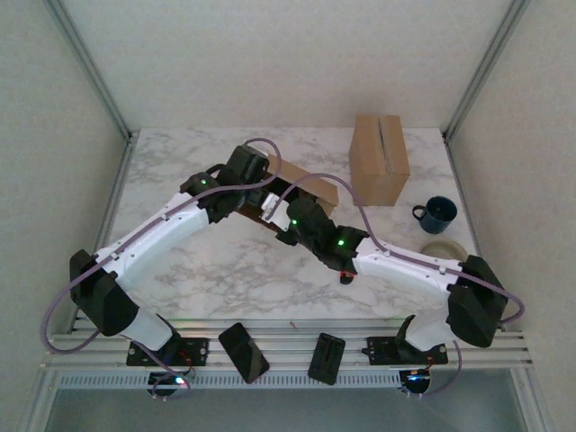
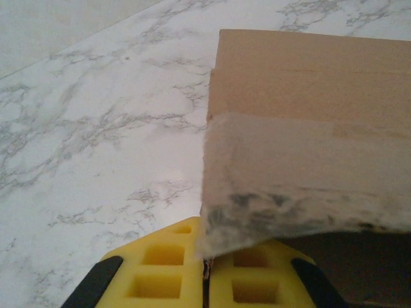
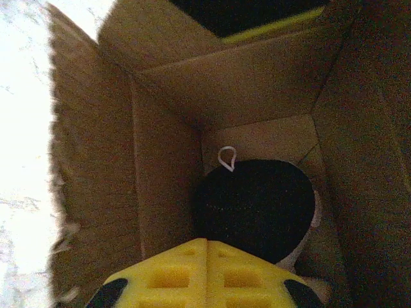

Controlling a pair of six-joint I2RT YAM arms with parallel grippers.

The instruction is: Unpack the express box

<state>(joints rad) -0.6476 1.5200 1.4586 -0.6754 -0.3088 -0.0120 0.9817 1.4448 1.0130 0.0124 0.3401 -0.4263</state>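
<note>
Table has the express box open mid-surface, left gripper clenched on its taped flap. Right gripper sits inside the box, jaws pressed together, just short of a black round item with a white loop.

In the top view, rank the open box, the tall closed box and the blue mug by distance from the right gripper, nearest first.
1. Open box, around the right gripper.
2. Tall closed box, back right.
3. Blue mug, far right edge.
</note>
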